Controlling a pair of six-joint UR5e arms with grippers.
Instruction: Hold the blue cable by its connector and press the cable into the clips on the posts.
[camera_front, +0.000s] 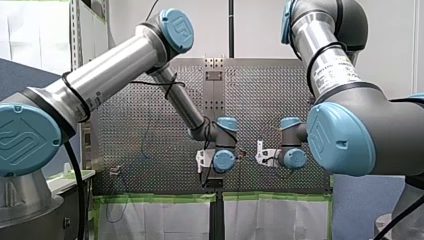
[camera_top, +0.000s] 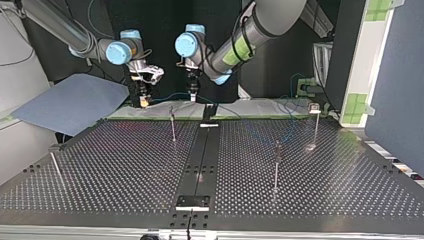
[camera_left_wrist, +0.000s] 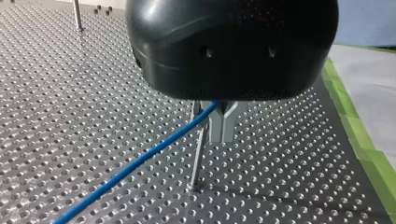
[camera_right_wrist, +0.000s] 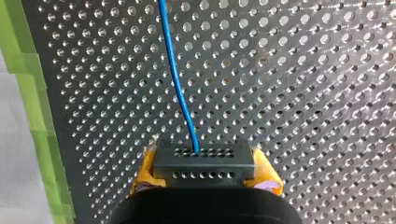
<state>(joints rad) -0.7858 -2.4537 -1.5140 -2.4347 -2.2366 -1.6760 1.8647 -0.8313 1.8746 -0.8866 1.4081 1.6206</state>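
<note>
My right gripper (camera_right_wrist: 204, 176) is shut on a black perforated connector (camera_right_wrist: 204, 163), with yellow pads (camera_right_wrist: 147, 169) on either side of it. The blue cable (camera_right_wrist: 180, 84) leaves the connector and runs ahead over the perforated table. My left gripper (camera_left_wrist: 223, 136) has its grey fingers shut on the blue cable (camera_left_wrist: 140, 163), just above a thin metal post (camera_left_wrist: 198, 154). In the top view both grippers hang at the table's far edge: my right gripper (camera_top: 144, 100) at the left, my left gripper (camera_top: 192, 94) beside it. The cable (camera_top: 170, 95) spans between them.
Several thin posts stand on the table, one near the grippers (camera_top: 172, 122), two at the top view's right (camera_top: 276, 165) (camera_top: 316, 120) and one at its left (camera_top: 55, 167). A black rail (camera_top: 202, 150) runs down the middle. Green tape (camera_left_wrist: 355, 121) marks the table's edge.
</note>
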